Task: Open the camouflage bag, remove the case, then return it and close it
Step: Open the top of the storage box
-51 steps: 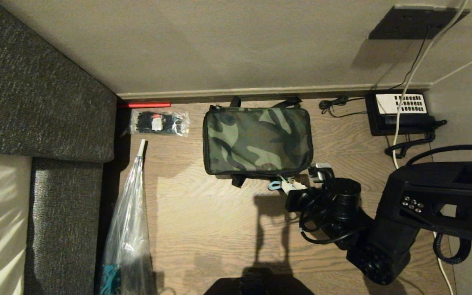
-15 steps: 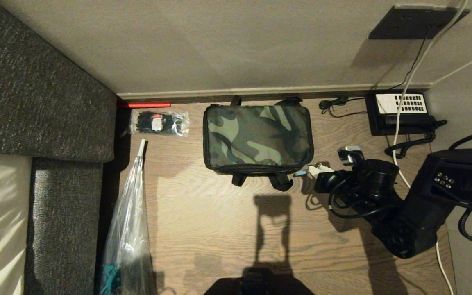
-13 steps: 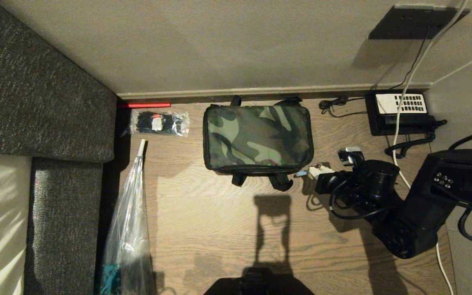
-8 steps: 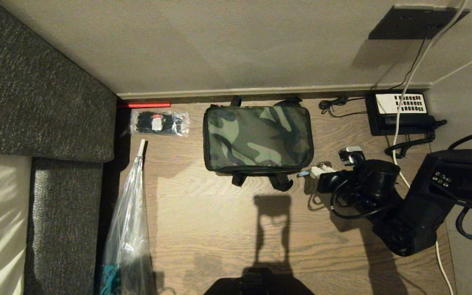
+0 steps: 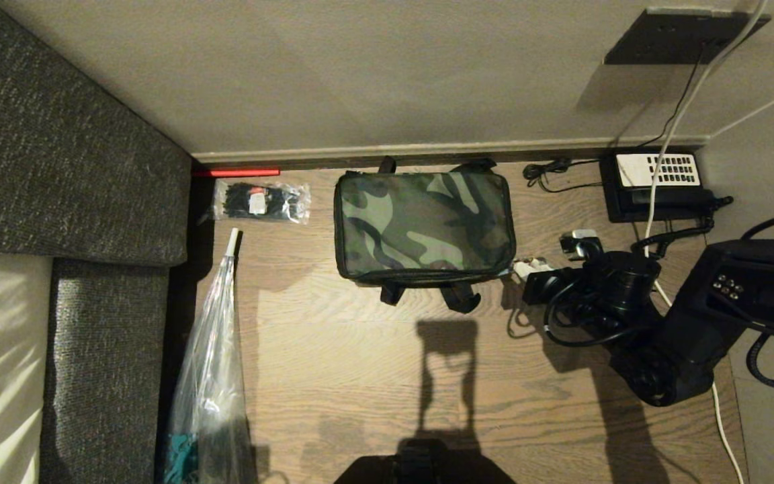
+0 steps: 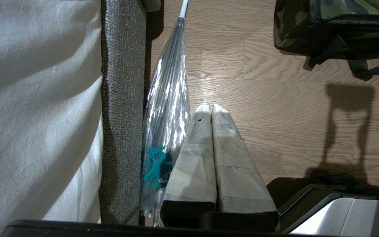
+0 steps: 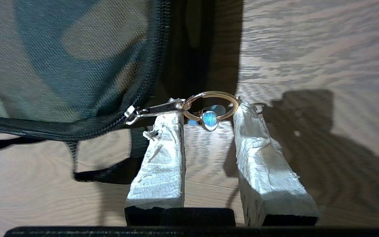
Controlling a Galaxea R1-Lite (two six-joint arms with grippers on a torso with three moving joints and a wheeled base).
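Sofa: dark grey woven upholstery far to the left of the camouflage bag, with a pale cushion at its near end.
Umbrella: clear plastic, folded, lying on the wood floor along the sofa's base, left of the bag and nearer the robot; its white tip points toward the wall.
Packet of ties: small clear packet of black ties to the left of the bag, close to the skirting, with a red strip just behind it.
Left gripper: parked high above the floor near the umbrella, well apart from the bag; its two taped fingers are pressed flat together with nothing between them.
Camouflage bag: flat on the floor against the wall, lid down, black straps poking out at its near edge and at the wall side. The case is not to be seen.
Zipper pull: a silver tab at the bag's near right corner, linked to a brass ring carrying a small blue bead.
Right gripper: at the bag's right near corner; the jaws are partly spread and the ring lies between the two taped fingertips, which touch it on either side.
Telephone: black desk set to the right of the bag, against the wall, with a white cable running across it.
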